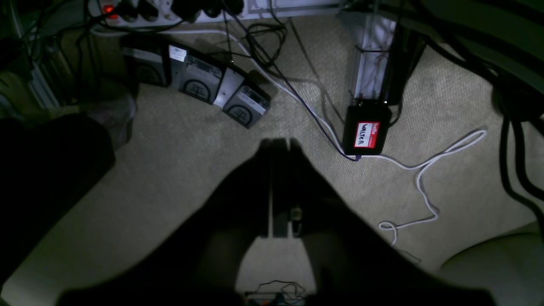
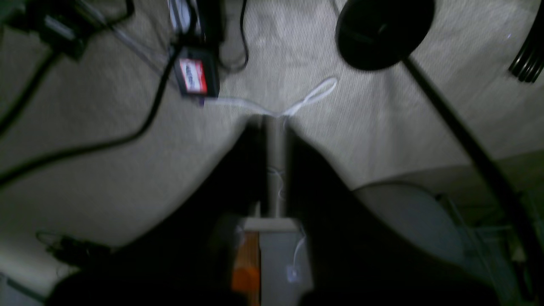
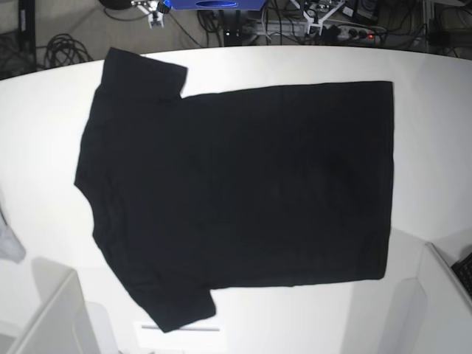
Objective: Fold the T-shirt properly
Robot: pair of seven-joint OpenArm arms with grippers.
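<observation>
The black T-shirt (image 3: 243, 184) lies spread flat on the white table (image 3: 428, 110) in the base view, plain side up. Its sleeves and neck point left and its hem runs along the right. Neither gripper shows in the base view. In the left wrist view my left gripper (image 1: 278, 144) hangs over carpet, its dark fingers pressed together with nothing between them. The right wrist view shows my right gripper (image 2: 274, 121) shut and empty too, blurred, also above the floor.
A pale grey cloth scrap (image 3: 9, 243) sits at the table's left edge. White slabs (image 3: 51, 317) rise at the near corners. The floor holds foot pedals (image 1: 199, 80), a black box with a red label (image 1: 366, 131), a white cable (image 1: 425, 165) and a power strip (image 1: 170, 10).
</observation>
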